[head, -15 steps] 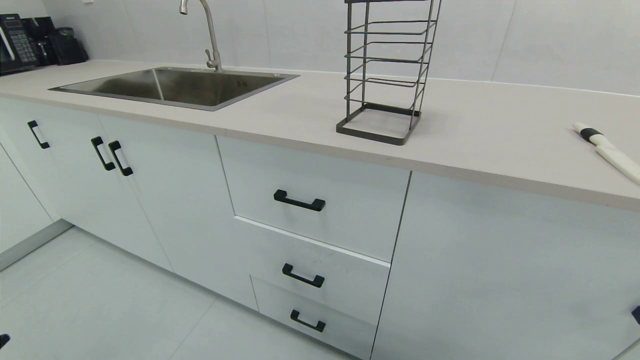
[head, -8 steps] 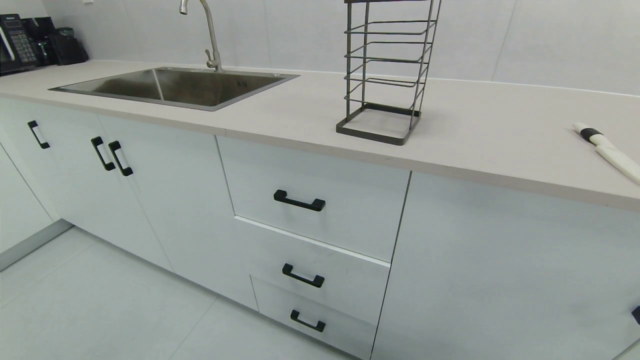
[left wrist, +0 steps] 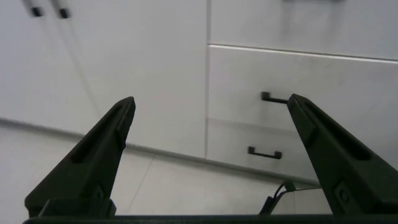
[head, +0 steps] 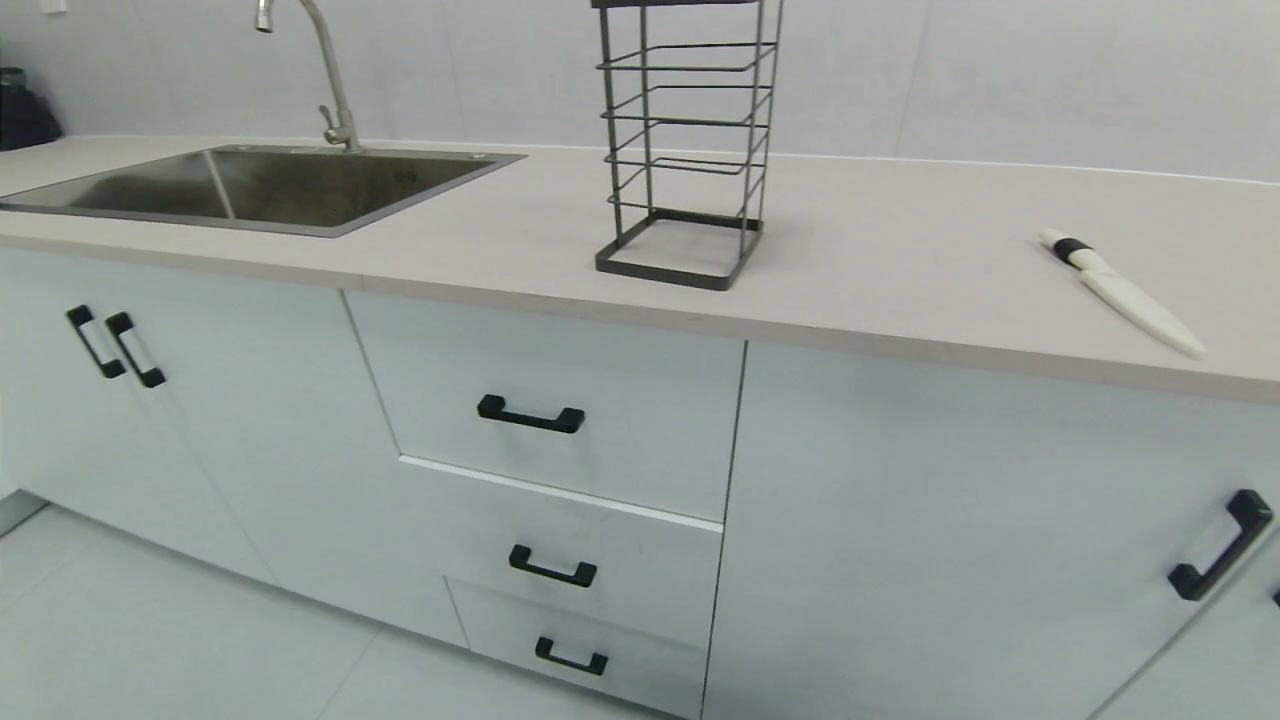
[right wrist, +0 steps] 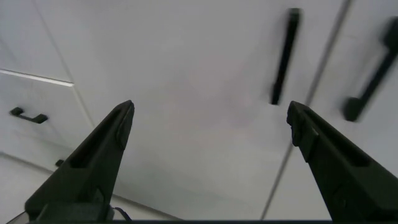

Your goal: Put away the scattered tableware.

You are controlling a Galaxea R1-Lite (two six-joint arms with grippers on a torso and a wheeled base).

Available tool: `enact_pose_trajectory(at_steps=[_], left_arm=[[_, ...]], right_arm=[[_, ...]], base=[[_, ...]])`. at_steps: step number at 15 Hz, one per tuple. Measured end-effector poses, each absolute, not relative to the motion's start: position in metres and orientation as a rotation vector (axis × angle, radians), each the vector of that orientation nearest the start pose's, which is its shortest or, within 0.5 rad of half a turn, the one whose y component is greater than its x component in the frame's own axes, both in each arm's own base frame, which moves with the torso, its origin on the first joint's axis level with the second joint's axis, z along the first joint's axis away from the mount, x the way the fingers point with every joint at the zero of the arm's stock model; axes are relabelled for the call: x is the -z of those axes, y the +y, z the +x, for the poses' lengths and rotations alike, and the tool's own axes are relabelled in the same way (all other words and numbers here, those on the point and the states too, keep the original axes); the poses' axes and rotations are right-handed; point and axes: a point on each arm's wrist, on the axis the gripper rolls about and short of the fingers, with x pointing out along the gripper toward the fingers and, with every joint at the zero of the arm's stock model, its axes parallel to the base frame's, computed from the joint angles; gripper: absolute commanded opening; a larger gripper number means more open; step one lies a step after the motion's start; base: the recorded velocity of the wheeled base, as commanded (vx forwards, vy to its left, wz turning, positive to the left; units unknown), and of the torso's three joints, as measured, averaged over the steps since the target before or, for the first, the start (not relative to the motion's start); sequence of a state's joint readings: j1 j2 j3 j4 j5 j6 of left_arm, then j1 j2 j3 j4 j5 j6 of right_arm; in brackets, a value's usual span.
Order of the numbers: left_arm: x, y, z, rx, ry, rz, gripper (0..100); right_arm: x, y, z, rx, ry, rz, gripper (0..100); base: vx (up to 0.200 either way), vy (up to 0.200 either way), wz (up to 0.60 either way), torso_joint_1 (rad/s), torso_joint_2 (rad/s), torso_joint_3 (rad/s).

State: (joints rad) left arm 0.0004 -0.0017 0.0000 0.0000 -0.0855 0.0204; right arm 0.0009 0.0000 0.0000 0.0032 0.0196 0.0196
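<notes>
A white knife with a black band (head: 1118, 291) lies on the beige countertop (head: 900, 260) at the right, its tip toward the front edge. A tall black wire rack (head: 685, 150) stands upright and bare near the counter's middle. My left gripper (left wrist: 211, 106) is open, low in front of the white drawer fronts with black handles (left wrist: 273, 98). My right gripper (right wrist: 211, 109) is open too, facing white cabinet doors with a vertical black handle (right wrist: 283, 57). Nothing sits between either pair of fingers.
A steel sink (head: 250, 185) with a curved tap (head: 325, 70) is set into the counter at the left. Below are three drawers with black handles (head: 530, 415), with cabinet doors on both sides. Grey tiled floor (head: 150, 640) lies in front.
The head camera has swung to the right: sink, rack and knife all sit further left in view, and a right-hand door handle has come into view. The things on the counter have not moved.
</notes>
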Motion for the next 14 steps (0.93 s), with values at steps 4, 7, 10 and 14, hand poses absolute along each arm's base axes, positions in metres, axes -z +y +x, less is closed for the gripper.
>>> enact_pose_trajectory(at_steps=[4,7,10,14], left_arm=[[-0.0753,-0.0019,-0.0230,0.082,-0.001,0.017,100],[-0.0756,-0.0019,-0.0230,0.082,-0.003,0.011,100],[-0.0754,-0.0018,-0.0230,0.081,-0.002,0.010,100],[-0.0754,-0.0018,-0.0230,0.079,-0.002,0.009,100]], right_arm=[[-0.0750,0.0004,-0.0228,-0.022,0.004,0.019,100],[-0.0751,0.0004,-0.0228,-0.023,0.004,0.019,100],[-0.0752,0.0004,-0.0228,-0.023,0.003,0.019,100],[-0.0751,0.0004,-0.0228,-0.023,0.004,0.019,100]], base=[[0.000,0.000,0.00,0.000,0.00,0.000],[0.000,0.000,-0.20,-0.001,0.00,0.001],[0.000,0.000,0.00,0.000,0.00,0.000],[0.150,0.000,0.00,-0.002,0.00,0.004]])
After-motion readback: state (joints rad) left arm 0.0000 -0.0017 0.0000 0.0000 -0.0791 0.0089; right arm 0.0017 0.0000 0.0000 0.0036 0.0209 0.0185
